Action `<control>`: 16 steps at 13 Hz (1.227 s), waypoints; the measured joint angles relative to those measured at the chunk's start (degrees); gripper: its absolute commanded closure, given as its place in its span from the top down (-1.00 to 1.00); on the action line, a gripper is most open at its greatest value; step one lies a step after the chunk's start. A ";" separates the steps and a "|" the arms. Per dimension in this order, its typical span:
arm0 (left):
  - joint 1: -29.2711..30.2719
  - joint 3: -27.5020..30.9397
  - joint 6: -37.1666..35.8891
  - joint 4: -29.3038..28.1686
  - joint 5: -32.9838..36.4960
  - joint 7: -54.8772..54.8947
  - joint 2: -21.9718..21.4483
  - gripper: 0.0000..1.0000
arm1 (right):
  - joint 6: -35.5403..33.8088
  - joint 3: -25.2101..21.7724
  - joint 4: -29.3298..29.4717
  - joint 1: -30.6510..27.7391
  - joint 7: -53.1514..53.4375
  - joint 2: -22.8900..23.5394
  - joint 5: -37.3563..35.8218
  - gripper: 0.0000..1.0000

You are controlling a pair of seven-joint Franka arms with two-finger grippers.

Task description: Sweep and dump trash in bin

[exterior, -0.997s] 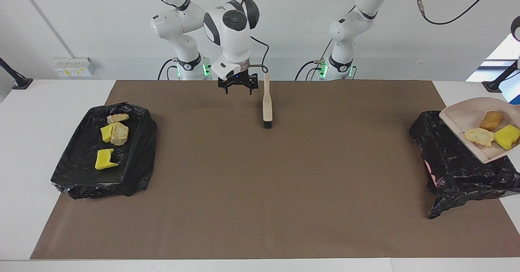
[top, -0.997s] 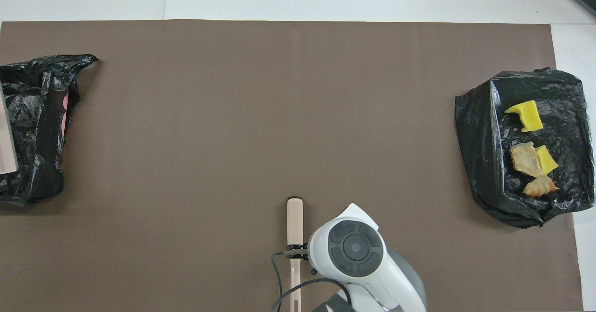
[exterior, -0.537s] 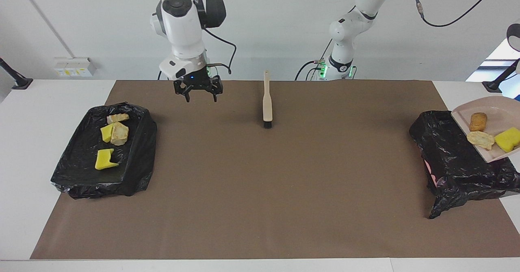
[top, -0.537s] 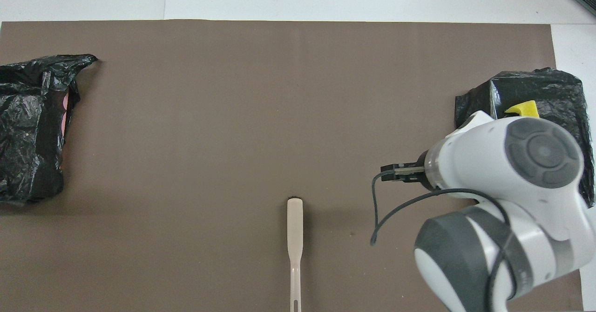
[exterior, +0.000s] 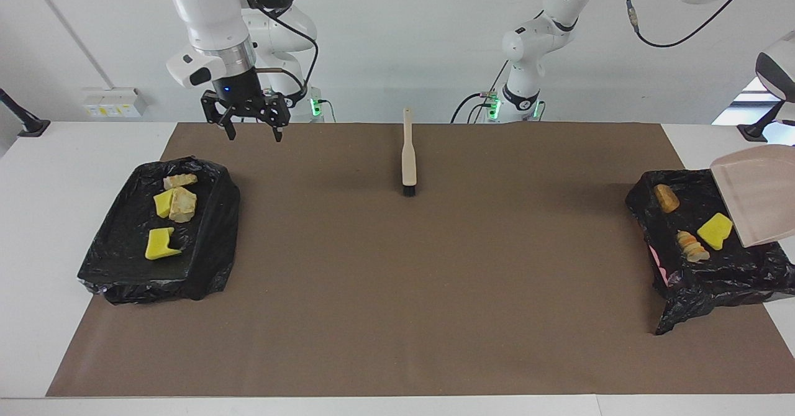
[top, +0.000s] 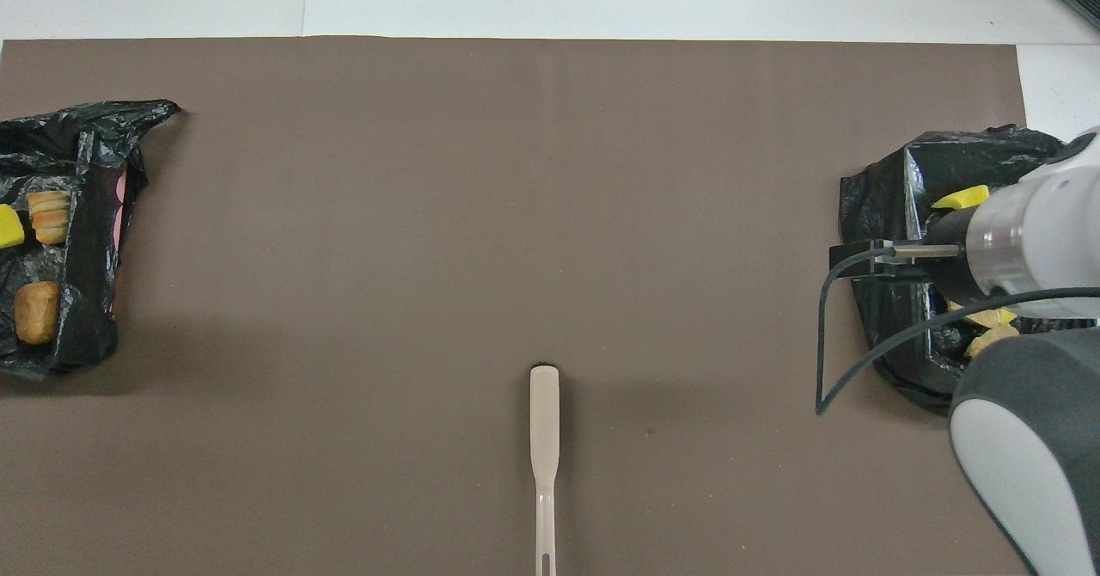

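Three pieces of trash lie in the black-bagged bin [exterior: 702,276] at the left arm's end: a brown lump [exterior: 666,197], a tan lump [exterior: 692,246] and a yellow chunk [exterior: 714,231]. They also show in the overhead view [top: 36,311]. The beige dustpan [exterior: 754,195] hangs steeply tilted and empty over that bin; the left gripper holding it is out of frame. Several more scraps [exterior: 174,203] lie in a black-lined tray [exterior: 124,264] at the right arm's end. My right gripper [exterior: 253,131] is open and empty, raised over the mat's edge beside that tray.
The beige brush [exterior: 408,155] lies flat on the brown mat [exterior: 397,279] at mid-table near the robots, bristles pointing away from them; it also shows in the overhead view [top: 544,438]. The right arm covers part of the tray [top: 894,215] from above.
The dustpan tipped steeper and its three scraps slid into the bin. The right gripper moved from beside the brush toward the right arm's end and rose.
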 measured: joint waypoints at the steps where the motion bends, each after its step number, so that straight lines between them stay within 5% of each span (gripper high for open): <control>1: -0.10 0.00 0.01 0.13 0.03 0.00 -0.17 -1.00 | -2.91 -1.51 2.13 -0.02 -1.60 -0.02 -0.13 1.00; 6: -0.75 -1.09 -0.59 0.48 -12.27 -0.14 -3.13 -1.00 | -12.47 -12.20 8.80 1.97 -10.05 -0.25 -0.12 1.00; 12: -5.06 -1.46 -6.95 0.05 -28.09 -6.32 -3.39 -1.00 | -13.61 -10.00 8.35 3.02 -10.11 -0.57 0.02 1.00; 16: -12.86 -1.91 -13.48 -1.94 -34.48 -28.97 -3.57 -1.00 | -13.61 -9.99 8.32 3.00 -10.30 -0.58 0.02 1.00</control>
